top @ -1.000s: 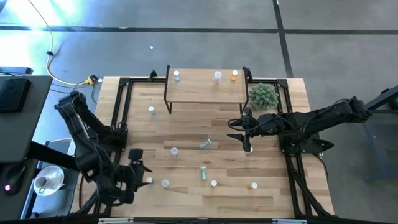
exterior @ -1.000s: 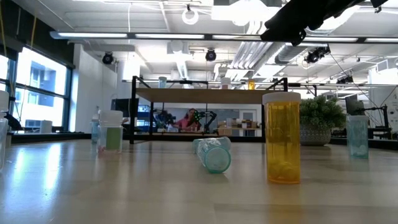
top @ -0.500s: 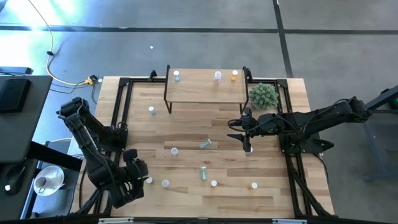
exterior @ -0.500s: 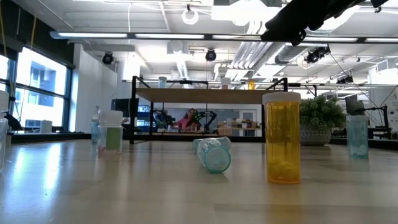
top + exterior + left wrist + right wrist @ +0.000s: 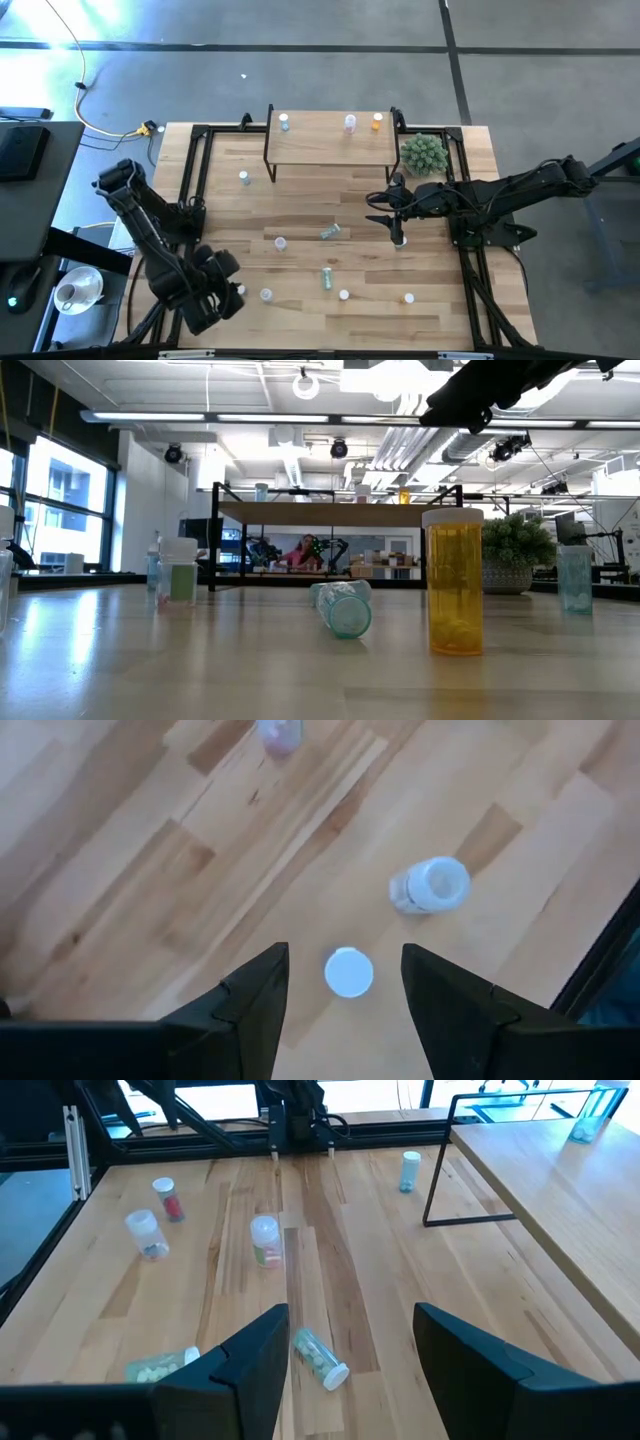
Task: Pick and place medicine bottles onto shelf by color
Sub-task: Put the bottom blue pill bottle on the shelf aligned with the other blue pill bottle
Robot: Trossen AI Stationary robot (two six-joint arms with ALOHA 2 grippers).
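Below the left gripper [image 5: 344, 990], between its 2 spread fingers [image 5: 250, 1010], a white-capped bottle [image 5: 349, 972] stands upright on the plank table [image 5: 120, 870]; the jaws are apart and hold nothing, with clear wood showing on both sides of the cap. Just beyond that cap and off to one side stands a second bottle [image 5: 430, 888], tilted in the wrist view, and farther ahead a third bottle [image 5: 279, 735] with pinkish contents. From above, this gripper [image 5: 222, 288] hangs over the near left corner of the table.

Out past the middle of the table, the right gripper [image 5: 397, 222] points mostly sideways with its fingers [image 5: 250, 1370] parted and empty. Ahead of them a green bottle [image 5: 320, 1357] lies on its side, another green bottle [image 5: 160, 1366] lies flat beside the near finger, and 3 upright bottles stand farther on: 1 with pale contents [image 5: 265, 1242], 1 with red contents [image 5: 168, 1198], and 1 clear [image 5: 146, 1235]. A blue bottle [image 5: 410, 1170] stands near a black leg of the shelf [image 5: 330, 135].

On the shelf top, well beyond both grippers, 3 bottles stand in a row: blue [image 5: 284, 122], pale [image 5: 349, 123], orange [image 5: 377, 121]. Beside the shelf sits a spiky green plant [image 5: 424, 153]. Nearest the low camera stand an orange bottle [image 5: 453, 582] and a fallen green one [image 5: 343, 607].
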